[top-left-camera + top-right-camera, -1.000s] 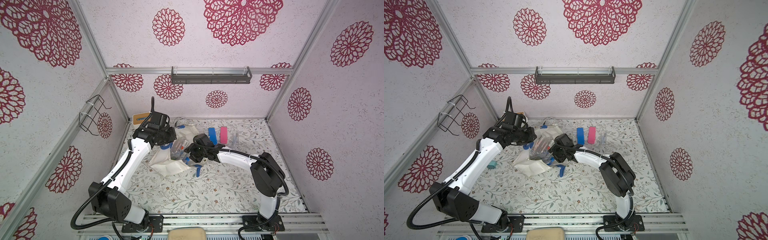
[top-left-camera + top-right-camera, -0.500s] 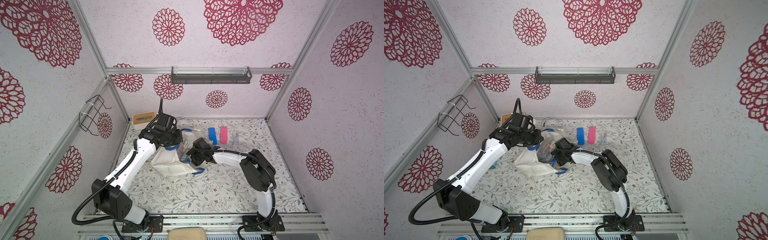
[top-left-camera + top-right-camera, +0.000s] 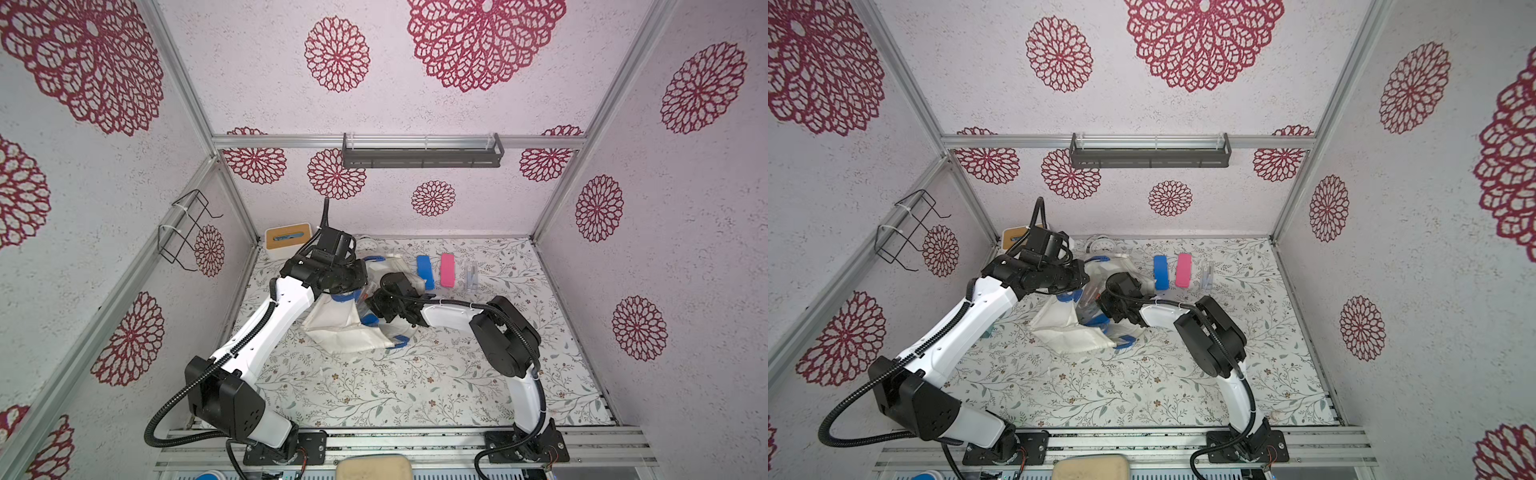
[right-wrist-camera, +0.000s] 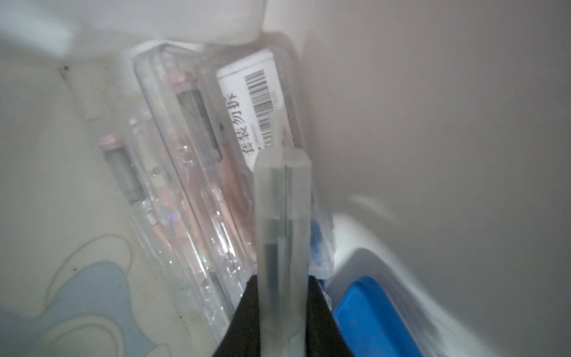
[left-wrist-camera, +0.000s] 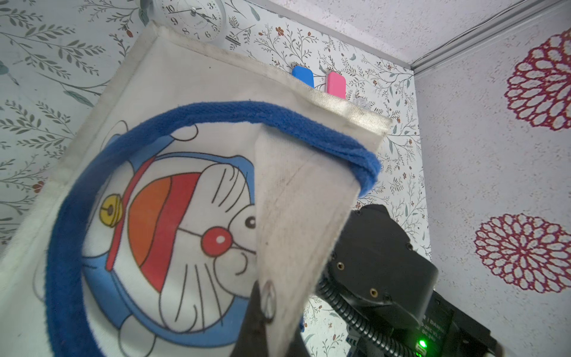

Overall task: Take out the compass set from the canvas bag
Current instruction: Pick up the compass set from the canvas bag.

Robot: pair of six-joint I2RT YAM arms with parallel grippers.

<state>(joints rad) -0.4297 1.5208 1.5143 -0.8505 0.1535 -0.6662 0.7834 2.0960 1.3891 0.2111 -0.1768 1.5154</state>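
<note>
The off-white canvas bag [image 3: 345,328] [image 3: 1067,328] lies tipped over on the floral table, left of centre. Its cartoon print and blue strap show in the left wrist view [image 5: 185,86]. My left gripper [image 3: 357,282] [image 5: 272,309] is shut on a flap of the bag's rim and holds it up. My right gripper [image 3: 376,301] [image 4: 282,296] reaches into the bag's mouth. It is shut on a slim frosted plastic case seen edge-on, the compass set [image 4: 282,216]. Clear cases with pink contents [image 4: 197,173] lean beside it inside the bag.
A blue case [image 3: 424,270], a pink case [image 3: 447,270] and a small clear case [image 3: 471,274] lie on the table to the right of the bag. A white clock [image 5: 193,18] and a wooden-topped box [image 3: 287,239] sit at the back left. A wire rack [image 3: 187,232] hangs on the left wall.
The left arm has moved slightly to the right, still holding the bag's rim up. The right gripper went deeper into the bag and its jaws closed on the frosted case.
</note>
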